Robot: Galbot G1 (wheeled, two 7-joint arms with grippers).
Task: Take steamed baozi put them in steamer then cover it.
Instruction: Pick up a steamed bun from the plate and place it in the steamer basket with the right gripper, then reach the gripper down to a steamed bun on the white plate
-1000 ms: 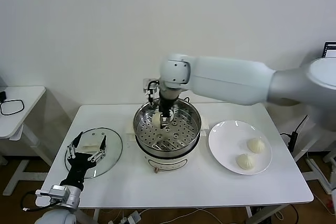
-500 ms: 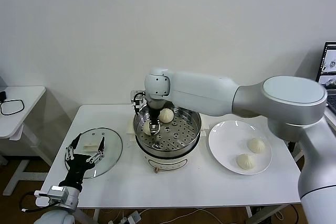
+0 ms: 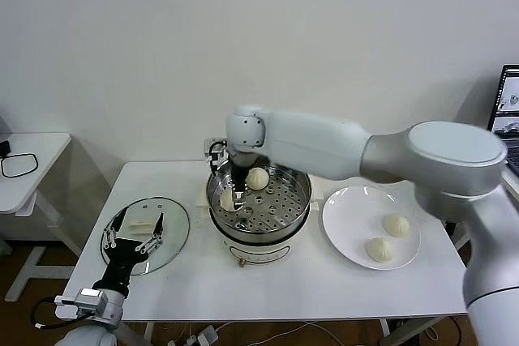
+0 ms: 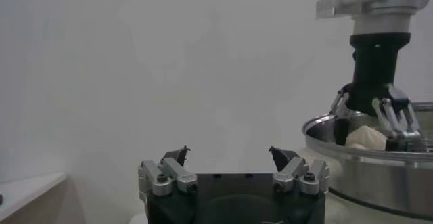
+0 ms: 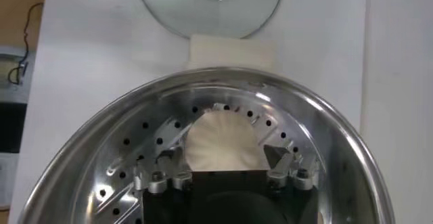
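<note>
The steamer [image 3: 280, 220] stands mid-table, with two baozi on its perforated tray: one [image 3: 257, 177] toward the back and one [image 3: 227, 198] at the left side. My right gripper [image 3: 236, 194] hangs over that left baozi [image 5: 223, 144]. Its fingers [image 5: 274, 156] are spread to either side of it with small gaps, and the bun rests on the tray. Two more baozi [image 3: 396, 224] [image 3: 379, 249] lie on the white plate. The glass cover [image 3: 169, 237] lies flat at the table's left, and also shows in the right wrist view [image 5: 210, 2]. My left gripper [image 3: 134, 228] is open and empty well above the table.
The white plate [image 3: 349, 216] sits right of the steamer. A small white side table [image 3: 24, 168] stands off to the left. A laptop screen [image 3: 509, 99] shows at the right edge. My right arm spans from the right across the steamer's back.
My right gripper carried a baozi to the tray's left side, set it down there and opened. The back baozi came into view. My left arm stayed put.
</note>
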